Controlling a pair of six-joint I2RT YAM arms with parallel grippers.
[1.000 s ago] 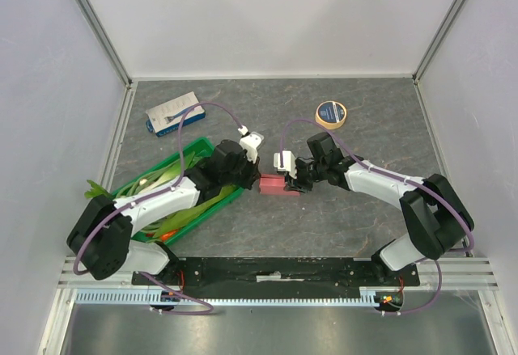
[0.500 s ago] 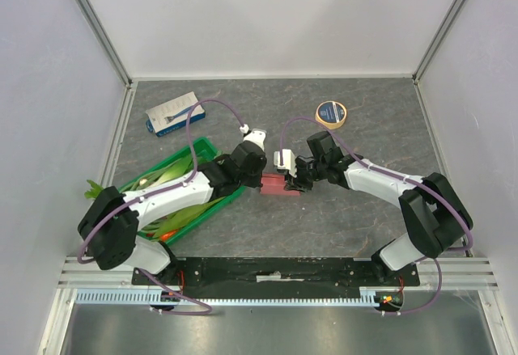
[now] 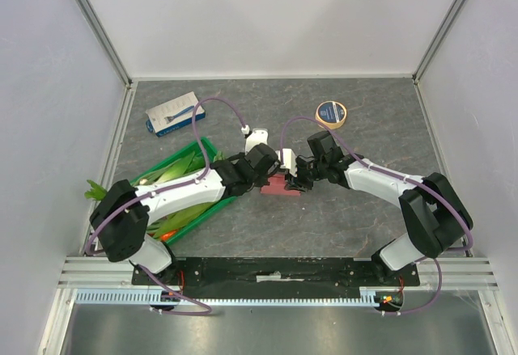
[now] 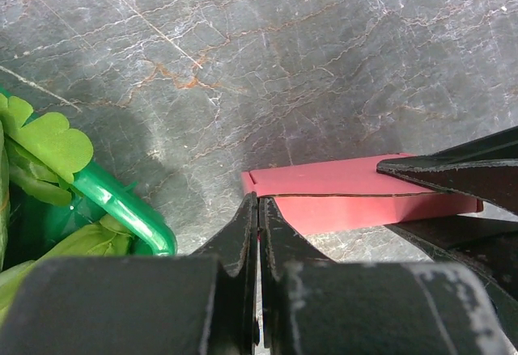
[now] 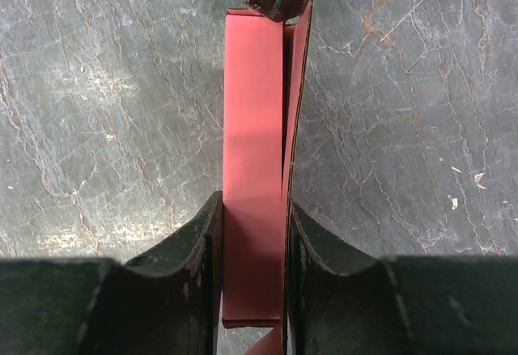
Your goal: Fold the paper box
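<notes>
Hidden in top view: the two wrists are meeting over the paper box [image 3: 278, 185], so only a pink strip is showing between them.
Cut off: in the right wrist view a bit of the box's flap is running out of the bottom edge; the box's far end is sitting under the other arm's dark tips.
Hard to tell: the left fingers [image 4: 261, 209] are pressing tight together with nothing seen between them, tips right at the box's end corner; whether they are touching the card cannot be told.
Right fingers [image 5: 201, 246]: clamping the box from both long sides.
Box look: salmon-pink thin card, a long narrow rectangular shape with a flat top; along one long side a thin panel edge is standing slightly apart from the body.
Box place: held up by the right gripper above the counter [image 3: 364, 217] at mid-table, just beside the green crate [image 3: 212, 204].
Crate: holding leafy green vegetables, partly under the left arm.
Surface: dark grey, veined like marble.
Lying there: a blue-and-white package [image 3: 172, 113] at far left and a tape roll [image 3: 330, 112] at far right, both well apart from the box.
Room: plain white walls [image 3: 267, 15] are closing in three sides.
</notes>
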